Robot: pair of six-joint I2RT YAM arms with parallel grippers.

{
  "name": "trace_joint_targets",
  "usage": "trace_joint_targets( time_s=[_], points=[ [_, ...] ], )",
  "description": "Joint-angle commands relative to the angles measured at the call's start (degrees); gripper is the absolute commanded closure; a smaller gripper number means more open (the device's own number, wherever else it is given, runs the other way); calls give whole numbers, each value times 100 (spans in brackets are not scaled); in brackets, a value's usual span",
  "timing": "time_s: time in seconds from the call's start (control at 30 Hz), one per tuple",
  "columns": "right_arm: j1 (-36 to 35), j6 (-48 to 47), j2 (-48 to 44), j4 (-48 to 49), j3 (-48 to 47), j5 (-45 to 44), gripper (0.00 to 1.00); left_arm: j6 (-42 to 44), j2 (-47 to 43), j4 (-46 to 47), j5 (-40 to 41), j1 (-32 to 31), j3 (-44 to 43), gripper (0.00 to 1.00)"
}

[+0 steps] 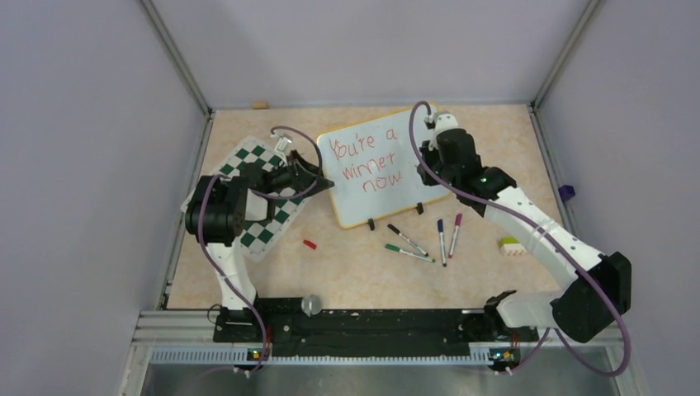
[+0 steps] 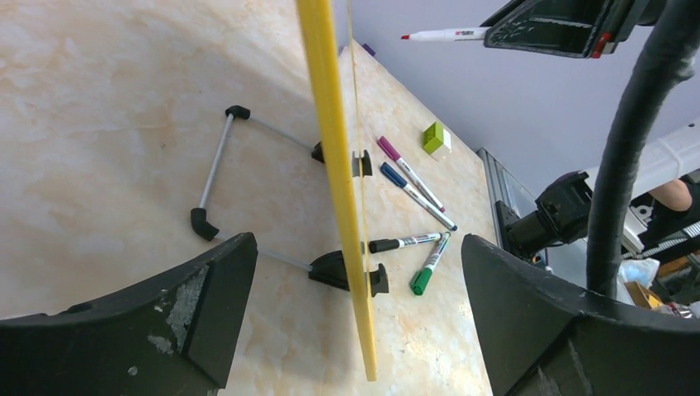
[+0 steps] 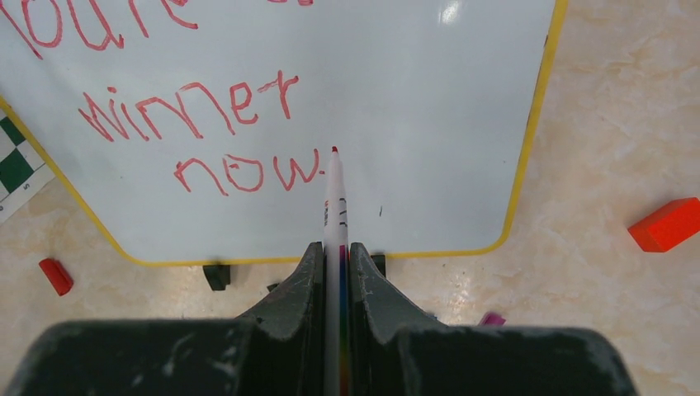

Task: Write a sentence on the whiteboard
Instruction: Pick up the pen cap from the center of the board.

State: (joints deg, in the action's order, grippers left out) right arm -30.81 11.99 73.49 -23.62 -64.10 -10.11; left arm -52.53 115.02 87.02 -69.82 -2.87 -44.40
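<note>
The whiteboard [image 1: 380, 169] stands tilted on its black clips at mid-table, with "You're a winner now" on it in red. In the left wrist view its yellow edge [image 2: 330, 124] runs between the wide-open jaws of my left gripper [image 2: 355, 247], touching neither one. From above, that left gripper [image 1: 318, 173] sits at the board's left edge. My right gripper [image 3: 334, 252] is shut on a red marker [image 3: 335, 198], whose tip hovers just right of the word "now" on the whiteboard [image 3: 396, 99]. Seen from above, the right gripper [image 1: 427, 157] is over the board's right side.
A green-and-white chess mat [image 1: 256, 198] lies under the left arm. Several capped markers [image 1: 421, 243] lie in front of the board, with a small red cap [image 1: 309, 244] to their left. A green-and-white block [image 1: 512, 246] and a red block [image 3: 664, 224] lie to the right. The wire stand [image 2: 219, 165] props the board from behind.
</note>
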Motion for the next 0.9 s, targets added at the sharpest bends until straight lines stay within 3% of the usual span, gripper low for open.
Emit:
trace_joint_targets(
  time_s=[0.0, 0.17, 0.3, 0.4, 0.53, 0.73, 0.87],
  points=[
    [74, -164, -151, 57, -393, 13, 100, 226, -304, 578, 388, 190, 325, 1],
    [90, -240, -183, 19, -478, 46, 100, 624, -761, 492, 1348, 638, 1090, 1],
    [87, -238, -186, -13, -582, 93, 100, 1003, -1282, -90, 1580, 669, 1281, 1],
    [92, -191, -169, 12, -665, 116, 100, 1836, -2284, -2115, 2238, 667, 1367, 1],
    [80, -89, -93, 70, -918, 262, 100, 3318, -3528, -6726, 3741, 643, 571, 1],
    [71, -16, -62, -70, -1343, 483, 100, 4547, -2969, -11767, 3951, 677, -1607, 1],
    [44, -24, -110, -224, -1389, 488, 100, 4384, -3534, -11548, 3875, 880, -1178, 1]
  ],
)
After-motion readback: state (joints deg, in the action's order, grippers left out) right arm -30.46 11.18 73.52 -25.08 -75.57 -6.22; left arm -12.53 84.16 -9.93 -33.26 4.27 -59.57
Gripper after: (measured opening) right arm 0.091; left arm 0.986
